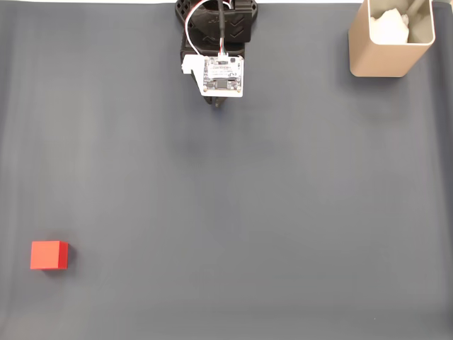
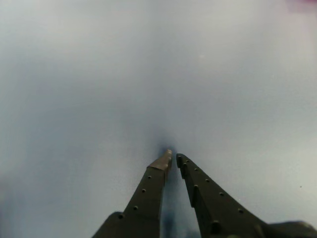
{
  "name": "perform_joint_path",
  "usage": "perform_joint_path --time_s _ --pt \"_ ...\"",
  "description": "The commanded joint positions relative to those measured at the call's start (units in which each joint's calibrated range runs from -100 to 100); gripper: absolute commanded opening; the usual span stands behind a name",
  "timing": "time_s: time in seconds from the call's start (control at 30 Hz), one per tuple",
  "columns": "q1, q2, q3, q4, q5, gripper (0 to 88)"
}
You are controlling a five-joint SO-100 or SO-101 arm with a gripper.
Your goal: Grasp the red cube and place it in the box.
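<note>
Fixed view: red cube (image 1: 49, 255) lies well apart from the empty, nearly closed gripper (image 2: 173, 158).

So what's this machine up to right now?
Nothing is being handled yet. The arm sits folded at the top of the fixed view, its gripper nearly shut and empty over the grey mat. The red cube lies far off at lower left; the box stands at upper right.
</note>
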Motion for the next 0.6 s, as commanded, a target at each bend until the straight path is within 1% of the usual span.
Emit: perform_joint_path --time_s 0.0,0.57 --pt "-0.6 0.0 0.5 1.1 -0.3 0.3" --pt "-0.8 0.0 0.5 1.1 -0.5 0.5"
